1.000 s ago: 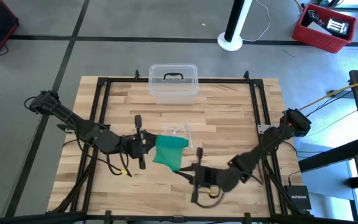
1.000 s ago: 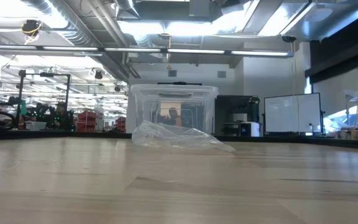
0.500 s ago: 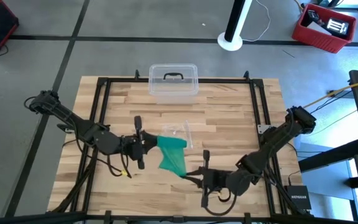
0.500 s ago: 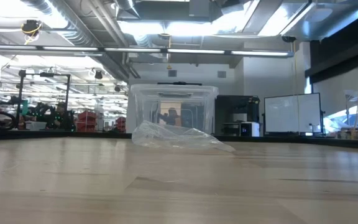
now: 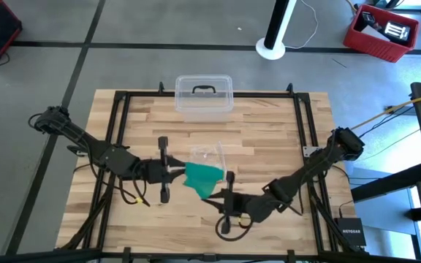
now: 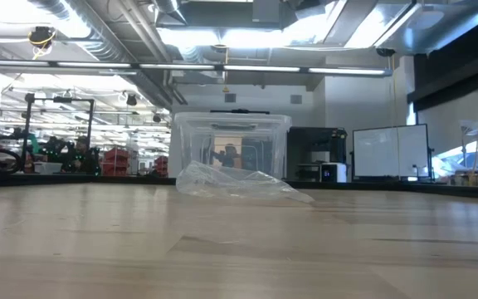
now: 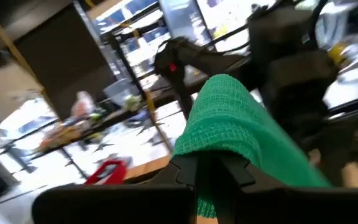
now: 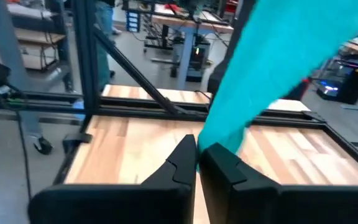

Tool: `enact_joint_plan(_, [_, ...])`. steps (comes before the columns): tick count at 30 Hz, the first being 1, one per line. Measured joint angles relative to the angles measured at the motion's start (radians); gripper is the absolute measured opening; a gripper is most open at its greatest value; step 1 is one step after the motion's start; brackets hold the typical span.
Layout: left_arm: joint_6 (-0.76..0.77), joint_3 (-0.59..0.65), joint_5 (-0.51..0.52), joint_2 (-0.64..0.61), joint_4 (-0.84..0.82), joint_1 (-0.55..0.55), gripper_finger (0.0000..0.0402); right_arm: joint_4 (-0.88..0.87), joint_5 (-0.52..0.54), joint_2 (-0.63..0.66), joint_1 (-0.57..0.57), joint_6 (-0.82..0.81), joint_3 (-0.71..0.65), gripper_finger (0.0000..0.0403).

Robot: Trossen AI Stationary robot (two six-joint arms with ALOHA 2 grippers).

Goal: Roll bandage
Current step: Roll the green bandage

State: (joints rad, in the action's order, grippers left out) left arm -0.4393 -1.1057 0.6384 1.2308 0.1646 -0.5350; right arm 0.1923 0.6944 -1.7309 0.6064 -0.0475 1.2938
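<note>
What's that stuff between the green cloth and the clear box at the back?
In the high view, a crinkled clear plastic wrapper lies between the bandage and the clear box, with bare table past it.

A crinkled clear plastic wrapper [image 6: 237,182] lies on the wooden table [image 6: 239,249] before a clear lidded box [image 6: 231,143].

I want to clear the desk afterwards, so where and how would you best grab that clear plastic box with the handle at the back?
Probably by the dark handle in the middle of the clear box's lid, coming straight down from above. The box stands upright with the lid on top, and the handle runs across the table, so fingers closing front to back should fit it.
</note>
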Motion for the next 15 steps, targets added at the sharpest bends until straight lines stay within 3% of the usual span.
enact_joint_plan(7, [0.04, 0.0, -0.041, 0.0, -0.04, -0.01, 0.0013, -0.019, 0.148, 0.005, 0.002, -0.014, 0.0, 0.0047])
enact_joint_plan(15, [0.025, 0.0, -0.039, 0.0, -0.048, -0.01, 0.0013, -0.193, 0.159, 0.084, 0.02, -0.033, 0.0, 0.0183])
